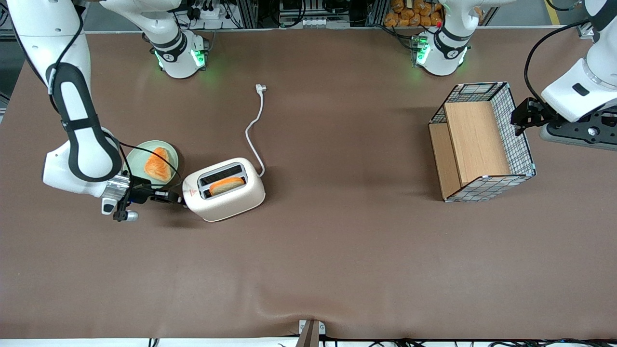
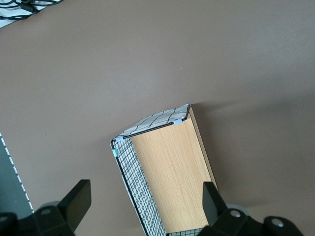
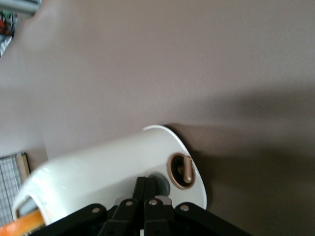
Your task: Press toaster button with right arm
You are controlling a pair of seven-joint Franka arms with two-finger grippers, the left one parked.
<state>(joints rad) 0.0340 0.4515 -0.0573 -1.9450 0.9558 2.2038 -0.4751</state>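
The cream-white toaster (image 1: 224, 189) stands on the brown table with a slice of toast (image 1: 226, 185) in the slot nearer the front camera. My right arm (image 1: 79, 135) reaches in at its narrow end. My gripper (image 1: 179, 198) is shut, its tips against that end of the toaster. In the right wrist view the closed fingertips (image 3: 146, 186) touch the grey round button (image 3: 160, 184) on the toaster's end (image 3: 108, 172). A bronze dial (image 3: 182, 171) sits beside the button.
A pale green plate (image 1: 141, 151) with a toast slice (image 1: 158, 164) lies beside my wrist, farther from the front camera. The toaster's white cord (image 1: 254, 126) trails away. A wire basket (image 1: 482, 140) with wooden panels stands toward the parked arm's end, also in the left wrist view (image 2: 167, 172).
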